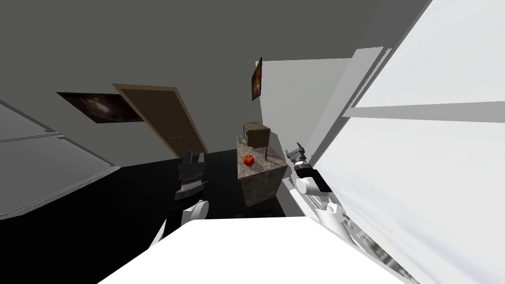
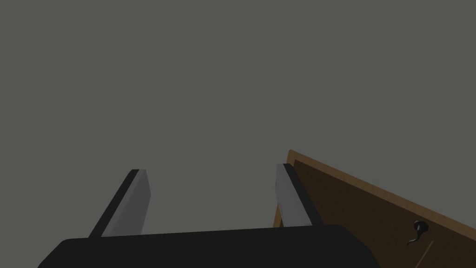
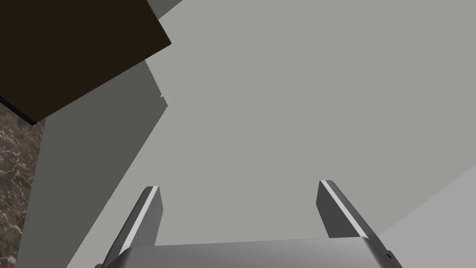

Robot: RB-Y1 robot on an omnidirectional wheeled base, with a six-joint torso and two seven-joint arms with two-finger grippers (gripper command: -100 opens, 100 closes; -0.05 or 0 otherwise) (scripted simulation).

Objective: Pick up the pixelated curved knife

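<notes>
A thin, dark, curved knife [image 1: 266,154] lies on a brown marbled counter [image 1: 264,172] ahead, just right of a red apple [image 1: 249,159]. It is too small to make out any detail. My left gripper [image 1: 194,157] hangs over the black floor to the left of the counter, and its wrist view shows it open [image 2: 210,168] and empty, facing a grey wall. My right gripper [image 1: 297,150] is raised just right of the counter's edge. It is open [image 3: 239,185] with nothing between its fingers, and the marbled counter [image 3: 14,186] shows off to one side.
A brown box [image 1: 257,134] and a small glass [image 1: 240,139] stand at the counter's far end. A wooden door [image 1: 167,118] with a dark handle [image 2: 418,230] is in the grey wall to the left. A large bright window [image 1: 424,148] runs close along my right side.
</notes>
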